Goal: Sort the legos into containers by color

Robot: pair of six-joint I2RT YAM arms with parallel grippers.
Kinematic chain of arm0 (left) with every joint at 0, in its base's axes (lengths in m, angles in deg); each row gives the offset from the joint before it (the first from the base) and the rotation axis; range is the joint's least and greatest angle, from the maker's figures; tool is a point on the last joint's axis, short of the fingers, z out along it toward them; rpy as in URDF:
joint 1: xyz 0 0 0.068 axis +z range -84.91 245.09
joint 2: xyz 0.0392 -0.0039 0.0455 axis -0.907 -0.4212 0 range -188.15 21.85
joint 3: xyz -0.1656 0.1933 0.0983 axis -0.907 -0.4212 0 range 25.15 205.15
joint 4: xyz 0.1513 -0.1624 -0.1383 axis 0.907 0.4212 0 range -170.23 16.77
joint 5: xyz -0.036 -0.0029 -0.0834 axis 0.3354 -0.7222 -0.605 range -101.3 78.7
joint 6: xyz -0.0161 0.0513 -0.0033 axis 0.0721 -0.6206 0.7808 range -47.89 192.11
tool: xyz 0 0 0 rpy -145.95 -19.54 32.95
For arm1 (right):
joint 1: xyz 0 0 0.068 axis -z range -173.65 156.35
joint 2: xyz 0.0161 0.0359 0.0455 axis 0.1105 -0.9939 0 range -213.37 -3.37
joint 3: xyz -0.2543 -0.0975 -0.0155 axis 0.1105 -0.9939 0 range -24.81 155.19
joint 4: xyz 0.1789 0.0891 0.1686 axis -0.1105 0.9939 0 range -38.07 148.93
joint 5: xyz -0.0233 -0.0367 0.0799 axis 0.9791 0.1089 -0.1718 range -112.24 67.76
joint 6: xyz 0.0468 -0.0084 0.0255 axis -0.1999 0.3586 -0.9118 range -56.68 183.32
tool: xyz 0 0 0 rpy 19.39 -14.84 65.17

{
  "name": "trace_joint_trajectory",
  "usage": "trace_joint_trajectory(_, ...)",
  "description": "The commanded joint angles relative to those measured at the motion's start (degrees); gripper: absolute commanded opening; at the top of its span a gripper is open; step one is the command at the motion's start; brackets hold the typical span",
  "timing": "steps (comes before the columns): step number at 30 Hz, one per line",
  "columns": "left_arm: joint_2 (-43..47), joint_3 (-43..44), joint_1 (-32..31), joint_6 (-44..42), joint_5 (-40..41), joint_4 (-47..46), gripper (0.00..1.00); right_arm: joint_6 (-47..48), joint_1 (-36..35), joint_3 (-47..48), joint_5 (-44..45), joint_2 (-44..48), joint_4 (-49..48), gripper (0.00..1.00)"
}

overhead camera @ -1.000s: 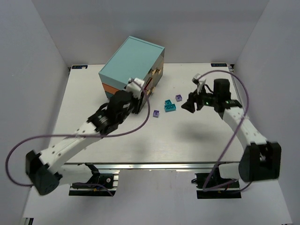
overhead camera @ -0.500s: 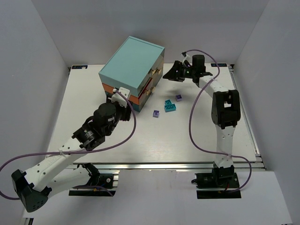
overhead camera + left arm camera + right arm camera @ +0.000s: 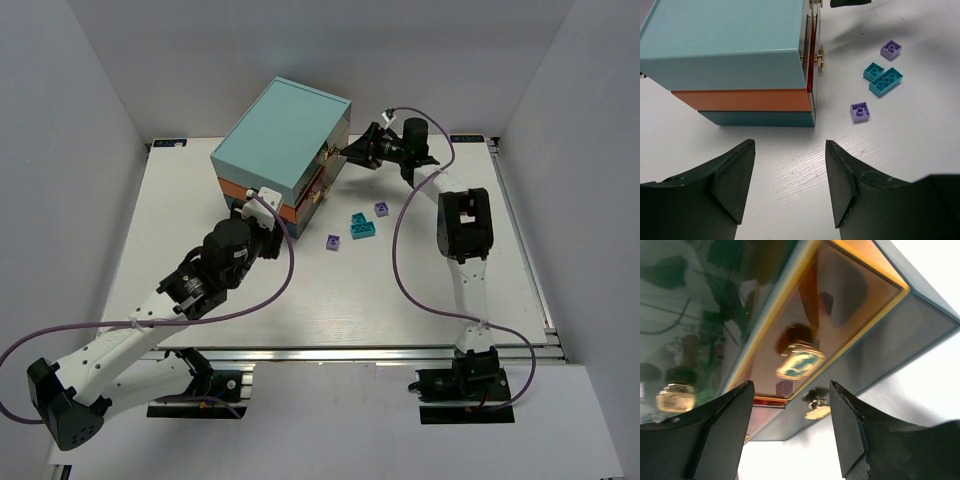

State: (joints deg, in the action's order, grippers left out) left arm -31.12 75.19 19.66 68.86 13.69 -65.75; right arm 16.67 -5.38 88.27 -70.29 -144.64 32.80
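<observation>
Right gripper, jaws spread and empty, faces the drawer chest at its far right. Left gripper, likewise spread, sits near-left. Legos lie right of the chest, apart from both.

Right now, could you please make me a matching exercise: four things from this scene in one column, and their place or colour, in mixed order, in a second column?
Things
1. left gripper
2. right gripper
3. teal bricks
4. chest's middle layer

Place or colour
a. between the two lavender bricks
b. orange
c. open, at the drawer fronts
d. open, over bare table

Pairs: 1-d, 2-c, 3-a, 4-b
</observation>
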Motion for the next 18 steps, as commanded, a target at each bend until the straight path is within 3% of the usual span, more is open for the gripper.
trace_joint_trajectory(1, -0.20, -0.47, 0.25, -0.71, -0.65, -1.38, 0.68, -5.11, -0.14, 3.02, -2.13, -2.43, -6.26, 0.67)
trace_joint_trajectory(18, -0.12, -1.09, 0.25, -1.50, -0.03, -1.91, 0.68, -9.42, -1.72, 4.52, -1.25, -5.15, -12.68, 0.65)
